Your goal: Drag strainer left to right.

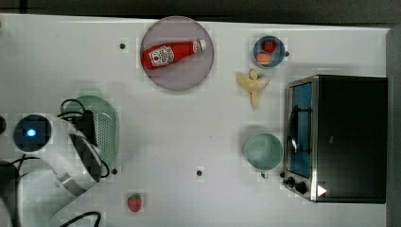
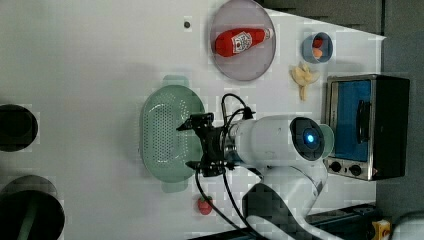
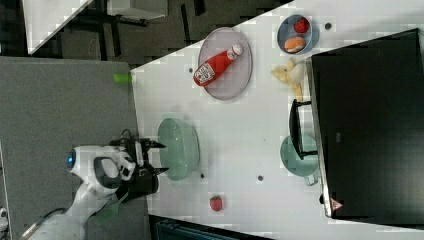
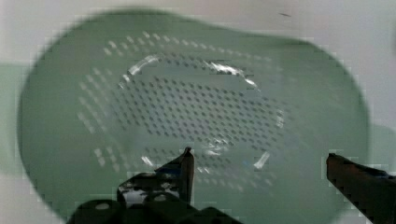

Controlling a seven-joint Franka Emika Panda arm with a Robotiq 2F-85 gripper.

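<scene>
The bench [image 1: 198, 123] carries an oven [image 1: 338, 137] at the top view's right, and the strainer [image 2: 167, 131] lies well apart from it at the top view's far left, so the drag looks not yet begun. A cup [image 1: 263, 151] sits just beside the oven, on the likely path. The gripper [image 2: 192, 145] hangs over the strainer's rim, fingers [image 4: 184, 168] spread wide and holding nothing. Catching the rim and the whole pull remain.
</scene>
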